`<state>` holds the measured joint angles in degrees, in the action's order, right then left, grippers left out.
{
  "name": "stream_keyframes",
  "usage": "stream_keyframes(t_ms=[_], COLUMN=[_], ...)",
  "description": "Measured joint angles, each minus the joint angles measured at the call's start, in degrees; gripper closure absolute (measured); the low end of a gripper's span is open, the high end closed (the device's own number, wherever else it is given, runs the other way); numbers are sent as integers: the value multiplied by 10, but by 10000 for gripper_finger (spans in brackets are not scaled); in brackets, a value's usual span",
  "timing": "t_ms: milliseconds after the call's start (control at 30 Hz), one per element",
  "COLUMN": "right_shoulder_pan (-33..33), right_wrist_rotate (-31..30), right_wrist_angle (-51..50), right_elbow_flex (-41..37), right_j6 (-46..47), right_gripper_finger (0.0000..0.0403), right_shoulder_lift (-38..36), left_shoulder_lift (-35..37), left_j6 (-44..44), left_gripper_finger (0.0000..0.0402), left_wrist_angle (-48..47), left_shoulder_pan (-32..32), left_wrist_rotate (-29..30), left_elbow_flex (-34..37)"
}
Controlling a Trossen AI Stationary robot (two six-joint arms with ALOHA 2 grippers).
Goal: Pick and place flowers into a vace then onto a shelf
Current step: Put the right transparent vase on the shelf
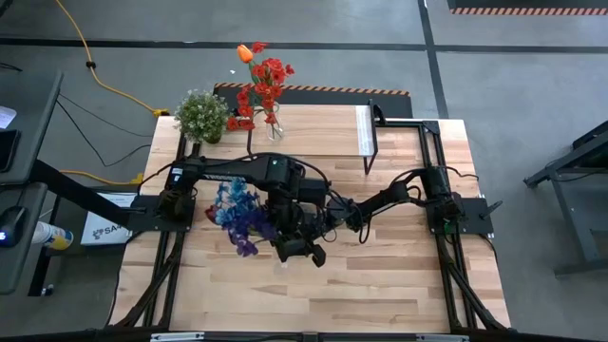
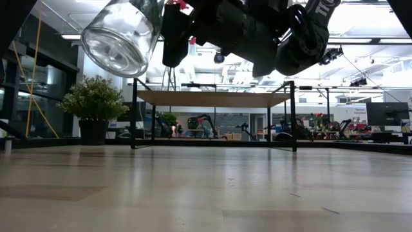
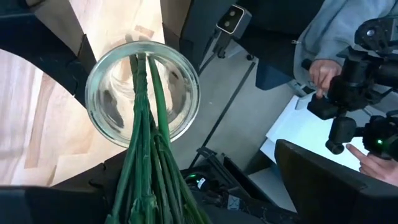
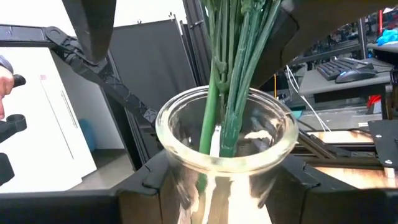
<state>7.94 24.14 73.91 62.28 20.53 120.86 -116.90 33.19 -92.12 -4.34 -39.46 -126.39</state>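
From above, both arms meet mid-table over a purple and blue bunch (image 1: 237, 214); red flowers (image 1: 261, 90) stand far on the shelf (image 1: 366, 128). At table height, a glass vase (image 2: 122, 35) hangs tilted. Left gripper's fingers: open. The right gripper clasps the vase, stems (image 4: 233, 74) inside.

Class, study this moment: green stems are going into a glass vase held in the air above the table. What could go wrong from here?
1. The glass vase hangs tilted in the right tool; if the grip slips, it may fall to the table.
2. The left tool looks open around the green stems, so the purple and blue bunch could tip the vase or slide out.
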Motion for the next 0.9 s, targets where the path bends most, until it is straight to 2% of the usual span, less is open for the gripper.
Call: stream_keyframes(t_ms=[367, 467, 633, 900], right_shoulder_pan=[-1, -1, -4, -12], right_wrist_rotate=[0, -4, -16, -6], right_wrist_angle=[-13, -11, -23, -31], right_elbow_flex=[0, 4, 3, 3], right_j6=[4, 8, 4, 4], right_gripper_finger=[239, 239, 239, 239], right_shoulder_lift=[0, 0, -1, -1], left_shoulder_lift=[0, 0, 0, 0], left_j6=[-47, -72, -87, -105], left_gripper_finger=[37, 35, 34, 37], left_wrist_angle=[-10, 16, 32, 25], left_shoulder_pan=[-1, -1, 0, 0], left_wrist_rotate=[54, 112, 174, 188], left_elbow_flex=[0, -2, -2, -1])
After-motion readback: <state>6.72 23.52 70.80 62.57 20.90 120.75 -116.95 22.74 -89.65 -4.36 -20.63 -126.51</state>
